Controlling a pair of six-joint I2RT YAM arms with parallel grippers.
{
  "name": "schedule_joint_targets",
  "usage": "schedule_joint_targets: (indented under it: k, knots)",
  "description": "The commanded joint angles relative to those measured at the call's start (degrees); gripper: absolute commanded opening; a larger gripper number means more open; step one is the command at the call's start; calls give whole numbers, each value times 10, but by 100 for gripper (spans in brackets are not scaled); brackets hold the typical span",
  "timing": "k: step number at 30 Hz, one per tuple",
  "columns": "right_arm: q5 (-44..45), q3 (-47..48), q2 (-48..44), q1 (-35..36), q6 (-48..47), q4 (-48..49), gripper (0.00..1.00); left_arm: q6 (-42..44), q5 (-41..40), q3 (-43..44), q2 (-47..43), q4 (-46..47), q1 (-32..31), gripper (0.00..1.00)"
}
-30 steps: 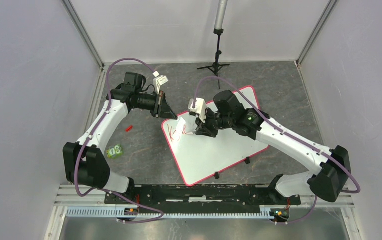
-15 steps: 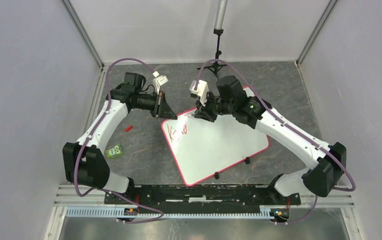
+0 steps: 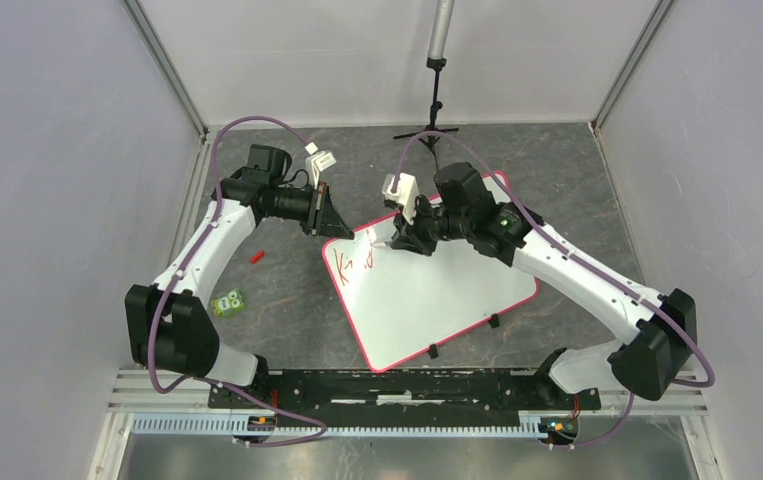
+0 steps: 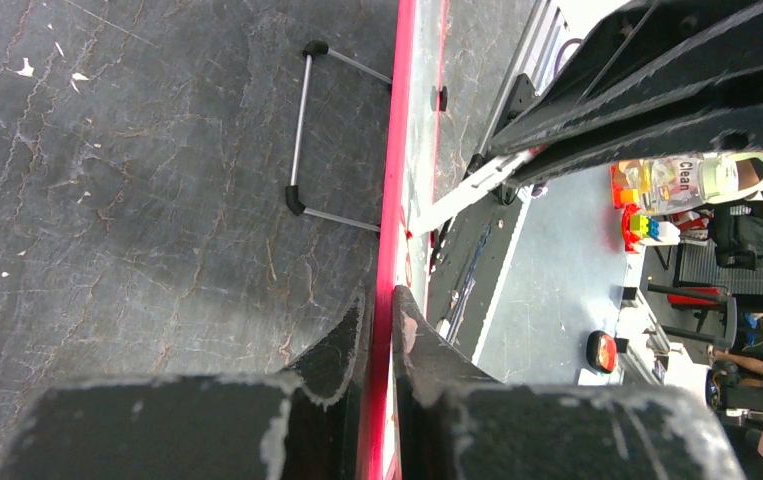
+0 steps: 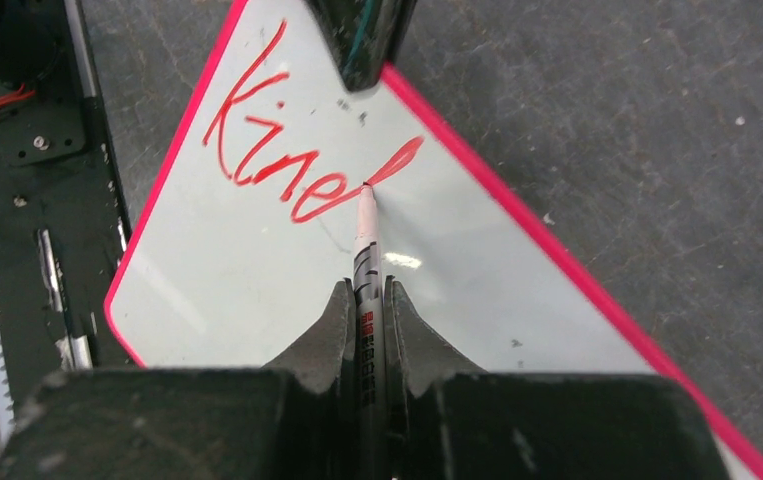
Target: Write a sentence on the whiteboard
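Right gripper (image 5: pixel 365 292) is clamped on a thin white marker pen (image 5: pixel 366 250), whose red tip touches the large flat white board with a pink-red rim (image 5: pixel 247 270). That board stands propped up at a slant on the dark stone-look tabletop (image 3: pixel 287 300) between both arms. Left gripper (image 4: pixel 382 300) pinches the rim at the board's left corner, jaws closed on it. The board looks light, stiff and slick, likely to slide under pen pressure, so an edge hold suits it. Red handwritten letters (image 5: pixel 277 150) read roughly "Kind", the last stroke seemingly unfinished. From above the pen is hard to pick out, and its barrel print is illegible.
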Motion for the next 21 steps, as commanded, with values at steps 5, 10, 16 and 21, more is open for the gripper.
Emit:
schedule_joint_targets:
  k: [5, 10, 16, 21]
  knots:
    - [5, -65, -36, 23, 1, -6, 0, 10, 1, 4, -12, -6, -2, 2]
    - [18, -26, -39, 22, -18, -31, 0, 15, -2, 6, -11, -13, -2, 2]
    - [28, 19, -48, 16, -38, -61, 0, 27, -5, 9, -10, -22, -2, 2]
    - [18, 31, -50, 13, -41, -67, 0, 51, -8, 27, 4, -49, -2, 2]
